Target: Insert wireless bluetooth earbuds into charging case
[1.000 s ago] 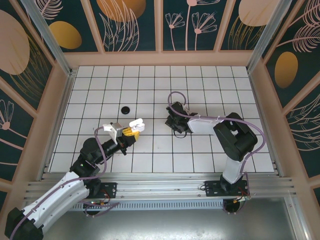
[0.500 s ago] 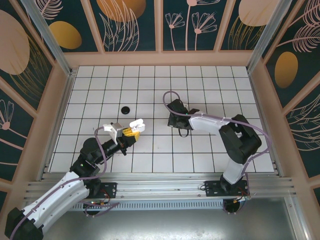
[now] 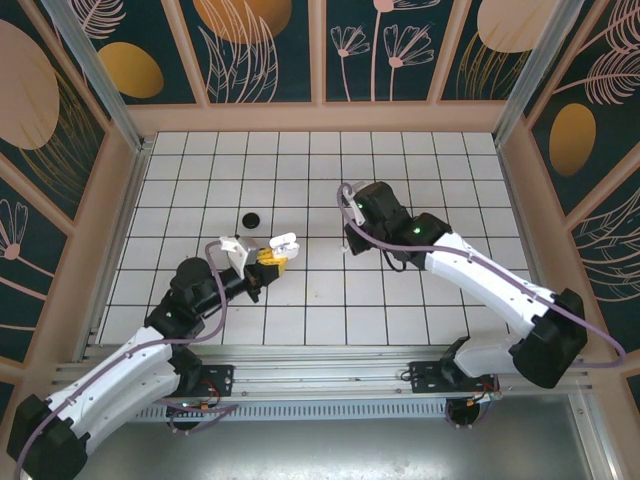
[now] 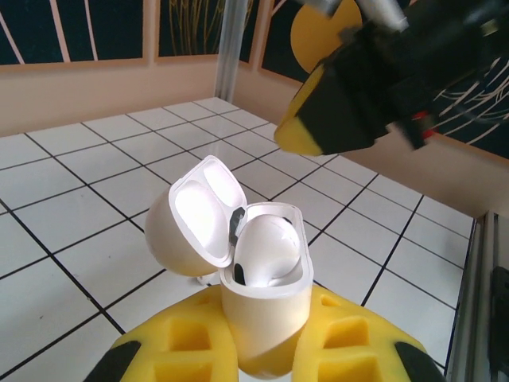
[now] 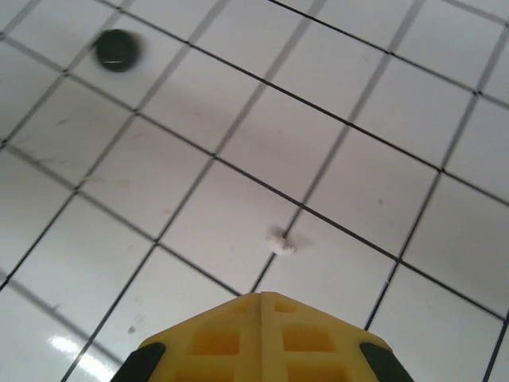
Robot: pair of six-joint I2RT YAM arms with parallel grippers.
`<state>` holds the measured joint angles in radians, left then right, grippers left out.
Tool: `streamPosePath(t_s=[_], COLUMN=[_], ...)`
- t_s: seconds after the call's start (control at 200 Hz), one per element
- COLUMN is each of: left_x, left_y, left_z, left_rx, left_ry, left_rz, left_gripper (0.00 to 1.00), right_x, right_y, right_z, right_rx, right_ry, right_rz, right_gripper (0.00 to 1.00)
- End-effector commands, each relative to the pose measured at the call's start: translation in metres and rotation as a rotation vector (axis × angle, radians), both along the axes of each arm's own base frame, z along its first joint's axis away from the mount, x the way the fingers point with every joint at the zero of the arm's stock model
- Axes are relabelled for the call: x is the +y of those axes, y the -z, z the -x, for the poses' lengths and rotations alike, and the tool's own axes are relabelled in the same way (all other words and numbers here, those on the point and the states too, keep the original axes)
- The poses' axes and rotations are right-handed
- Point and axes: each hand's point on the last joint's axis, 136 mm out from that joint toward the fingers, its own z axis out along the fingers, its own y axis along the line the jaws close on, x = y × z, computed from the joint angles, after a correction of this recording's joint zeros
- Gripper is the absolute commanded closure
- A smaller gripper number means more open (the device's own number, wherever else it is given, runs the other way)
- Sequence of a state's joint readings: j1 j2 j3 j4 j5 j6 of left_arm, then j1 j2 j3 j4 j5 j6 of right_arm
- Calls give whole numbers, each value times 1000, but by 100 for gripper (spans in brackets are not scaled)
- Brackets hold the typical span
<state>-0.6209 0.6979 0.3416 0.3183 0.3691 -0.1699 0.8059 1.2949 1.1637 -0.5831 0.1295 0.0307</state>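
- Looks down on a glossy white tabletop (image 5: 199,143) ruled into square tiles by thin black lines.
- Shows the right gripper (image 5: 262,298) at the bottom edge: two yellow ribbed plastic fingers with black corners, pressed flat together along a thin seam.
- Finds a tiny white stubby earbud piece (image 5: 281,243) lying on a grid line, just beyond the fingertips and apart from them.
- Catches a small dark round disc (image 5: 117,49) at the upper left, well apart from the white piece.

The right arm (image 3: 480,280) stretched out, and its elbow swung down to the right. The right gripper (image 5: 262,298) closed up tight. The left gripper (image 3: 268,258) moved the charging case (image 3: 284,241) a bit forward.
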Motion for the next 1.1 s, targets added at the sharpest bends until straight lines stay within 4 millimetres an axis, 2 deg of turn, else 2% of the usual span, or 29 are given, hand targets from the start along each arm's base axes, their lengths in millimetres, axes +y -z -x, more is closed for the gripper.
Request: streamPosePath(t_s=[0.0, 0.065, 0.135, 0.205, 0.29, 0.48, 0.596, 0.711, 0.906, 0.991, 1.096], left_x=[-6, -5, -4, -2, 0, 0, 1, 0, -2, -2, -2], left_y=[-11, -10, -10, -9, -8, -4, 0, 1, 7, 9, 11], left_z=[0, -2, -2, -2, -2, 1, 2, 3, 3, 3, 3], left_rx=[-36, -30, -30, -23, -18, 10, 21, 31, 54, 56, 59], left_ry=[36, 25, 21, 9, -1, 7, 7, 9, 19, 16, 16], left_rz=[-35, -49, -52, -48, -42, -42, -28, 0, -7, -7, -4], left_gripper=[100, 100, 100, 100, 100, 100, 100, 100, 100, 100, 100], right_x=[2, -8, -13, -3, 13, -4, -13, -20, -8, -8, -8], right_y=[-27, -32, -29, -15, 9, 76, 107, 123, 141, 152, 168], right_z=[21, 11, 4, 8, 18, 9, 1, -11, -22, -29, -32], right_rx=[-67, -71, -11, 88, 161, 274, 325, 363, 442, 467, 482], right_ry=[-123, -30, 74, 123, 73, 101, 83, 83, 87, 123, 168], right_rz=[60, 48, -37, -166, -239, -154, -150, -212, -204, -172, -86], right_gripper=[100, 100, 97, 87, 82, 70, 63, 58, 53, 48, 49])
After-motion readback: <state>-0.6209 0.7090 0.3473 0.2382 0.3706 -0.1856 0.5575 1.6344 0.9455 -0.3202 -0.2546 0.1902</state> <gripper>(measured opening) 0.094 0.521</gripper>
